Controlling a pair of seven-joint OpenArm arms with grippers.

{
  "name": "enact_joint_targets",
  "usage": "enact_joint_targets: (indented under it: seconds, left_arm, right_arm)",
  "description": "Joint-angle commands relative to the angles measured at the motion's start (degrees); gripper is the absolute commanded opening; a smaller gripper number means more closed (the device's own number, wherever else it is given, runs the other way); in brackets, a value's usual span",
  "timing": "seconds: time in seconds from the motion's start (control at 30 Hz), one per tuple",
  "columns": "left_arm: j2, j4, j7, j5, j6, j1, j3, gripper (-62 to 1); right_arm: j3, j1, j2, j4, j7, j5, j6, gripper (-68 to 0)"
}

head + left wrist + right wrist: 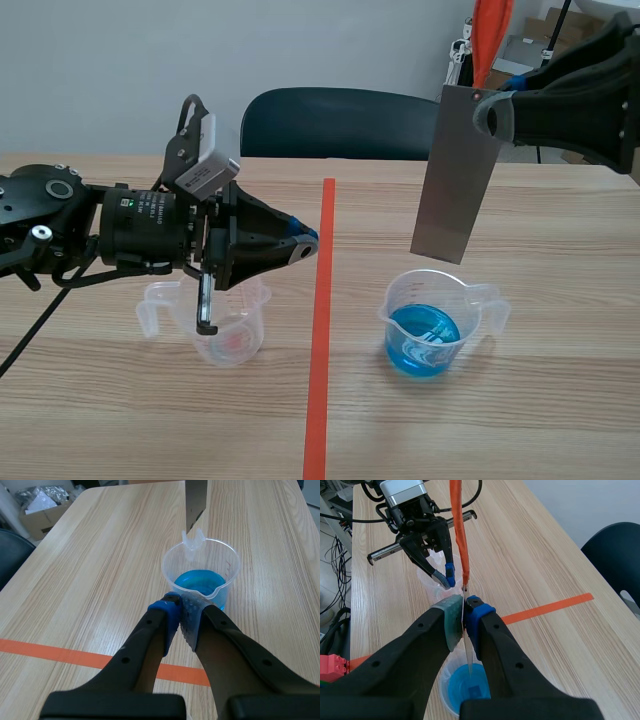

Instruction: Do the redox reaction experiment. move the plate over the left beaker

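A grey metal plate (460, 175) hangs upright with my right gripper (487, 112) shut on its top. Its lower end is above the right beaker (432, 322), which holds blue liquid. In the right wrist view the plate (468, 652) shows edge-on between the fingers, over the blue beaker (467, 687). The clear left beaker (225, 320) stands left of the orange tape, partly hidden under my left gripper (303, 241). That gripper is shut on nothing and points toward the blue beaker (200, 575); its pads (172, 615) meet. The plate's tip (196, 502) hangs above that beaker.
A dark chair (340, 120) stands behind the table's far edge. A red block (332, 667) and cables lie off the table's near edge. Boxes sit on the floor at the back right (545, 40).
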Motion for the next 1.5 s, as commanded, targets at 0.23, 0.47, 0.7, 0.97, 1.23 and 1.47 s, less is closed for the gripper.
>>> enact_joint_targets:
  seconds: [0.23,0.47,0.7,0.97,1.23,1.47]
  left_arm:
    - [0.4,0.8,-0.9,-0.6,0.0,-0.6,-0.1,-58.2]
    - [0.4,0.8,-0.9,-0.6,0.0,-0.6,-0.1,-58.2]
    - [0.4,0.8,-0.9,-0.6,0.0,-0.6,-0.1,-58.2]
    - [-0.2,0.8,-2.7,-0.6,0.6,-0.1,-0.1,-58.2]
    - [-2.0,0.8,-3.1,-0.6,1.3,0.7,-0.2,-58.2]
    - [-5.7,0.8,-7.5,-0.6,2.1,5.3,-2.2,-58.2]
  right_arm:
    - [0.8,0.7,0.8,0.4,0.4,1.0,0.2,-66.9]
    - [0.8,0.7,0.7,0.4,0.7,1.1,0.2,-66.9]
    - [0.8,0.7,0.7,0.4,0.6,1.3,0.2,-66.9]
    - [0.8,0.7,0.7,0.4,0.4,1.3,0.2,-66.9]
    - [0.8,0.7,-1.3,0.4,0.4,1.2,0.2,-66.9]
    - [1.0,1.5,-5.1,0.4,-1.6,0.7,0.2,-66.9]
